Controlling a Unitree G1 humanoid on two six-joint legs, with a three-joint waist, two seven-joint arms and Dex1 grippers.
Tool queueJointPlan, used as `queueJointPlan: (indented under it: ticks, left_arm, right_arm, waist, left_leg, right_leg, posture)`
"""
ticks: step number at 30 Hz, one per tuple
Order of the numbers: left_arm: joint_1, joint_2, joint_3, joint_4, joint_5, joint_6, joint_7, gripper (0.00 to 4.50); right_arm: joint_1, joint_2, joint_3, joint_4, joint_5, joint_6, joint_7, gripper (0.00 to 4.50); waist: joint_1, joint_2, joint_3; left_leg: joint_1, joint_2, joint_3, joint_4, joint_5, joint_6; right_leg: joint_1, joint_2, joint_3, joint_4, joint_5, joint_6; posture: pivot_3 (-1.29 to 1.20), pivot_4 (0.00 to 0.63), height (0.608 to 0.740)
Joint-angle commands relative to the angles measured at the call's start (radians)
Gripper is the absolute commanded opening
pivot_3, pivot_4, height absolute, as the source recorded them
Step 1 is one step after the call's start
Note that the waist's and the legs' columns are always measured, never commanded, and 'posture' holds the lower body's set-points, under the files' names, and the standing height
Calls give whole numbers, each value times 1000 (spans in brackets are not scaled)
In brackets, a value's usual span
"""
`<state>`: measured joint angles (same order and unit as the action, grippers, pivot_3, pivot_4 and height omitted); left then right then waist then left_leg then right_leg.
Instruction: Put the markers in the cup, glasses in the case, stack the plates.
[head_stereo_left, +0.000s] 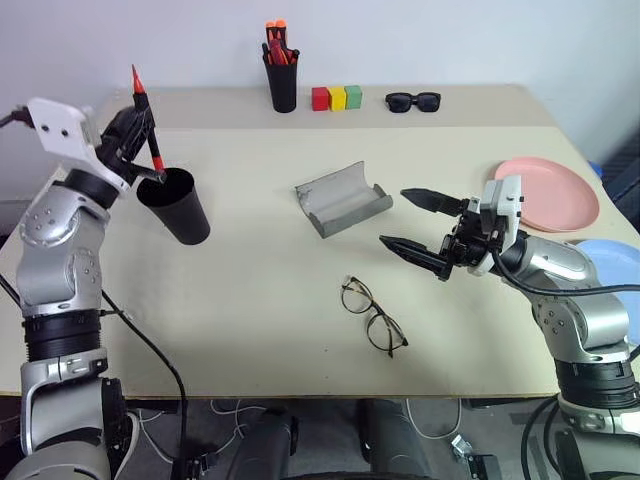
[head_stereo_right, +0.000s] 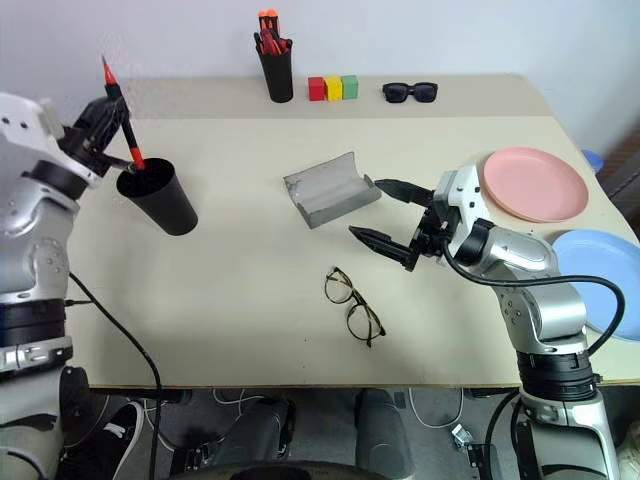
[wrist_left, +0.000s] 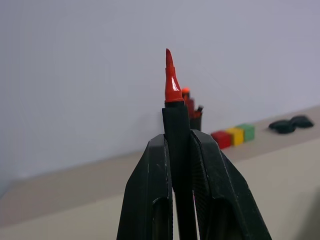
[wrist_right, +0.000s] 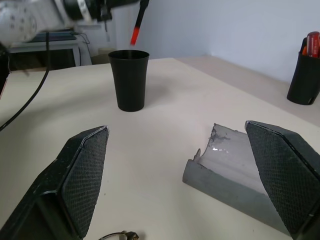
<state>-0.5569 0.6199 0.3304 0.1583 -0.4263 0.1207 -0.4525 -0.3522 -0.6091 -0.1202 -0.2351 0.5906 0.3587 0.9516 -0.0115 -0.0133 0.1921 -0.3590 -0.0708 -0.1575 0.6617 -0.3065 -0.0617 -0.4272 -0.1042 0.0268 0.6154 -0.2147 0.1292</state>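
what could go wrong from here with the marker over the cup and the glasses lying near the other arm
1. The left end effector holds the marker tilted, its lower end at the cup rim; released like this, it might catch the rim or tip the cup.
2. The glasses lie folded shut and flat on the table; the open right end effector may struggle to pinch the thin wire frame.

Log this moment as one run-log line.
left gripper: shut on red marker over black plastic cup | right gripper: open, empty
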Motion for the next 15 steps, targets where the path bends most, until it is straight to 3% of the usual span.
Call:
queueJointPlan:
  ticks: [1,12,13,15]
  left_arm:
    - [5,-3,37,20,14,-88,-17,46]
    - [57,-24,39,76,24,-144,-48,46]
    - [59,-25,36,72,29,-145,-46,966]
    - [57,-28,34,57,28,-138,-42,1747]
  right_arm:
    - [-15,-8,-8,-21,4,-8,5,4500]
    - [-15,-14,-12,-30,5,1,0,4500]
    - [-15,-14,-13,-30,6,1,0,4500]
    - [-16,-14,-13,-26,5,-1,2,4500]
  waist:
    - [1,0,0]
    - [-1,0,0]
    - [0,0,0]
    - [0,0,0]
  left_leg:
    - [0,0,0,0,0,0]
    - [0,0,0,0,0,1]
    - [0,0,0,0,0,1]
    - [0,0,0,0,0,1]
  right_leg:
    - [0,0,0,0,0,0]
    - [0,0,0,0,0,0]
    - [0,0,0,0,0,0]
    - [0,0,0,0,0,0]
  posture:
    - [0,150,740]
    - [0,150,740]
    - [0,150,740]
    - [0,150,740]
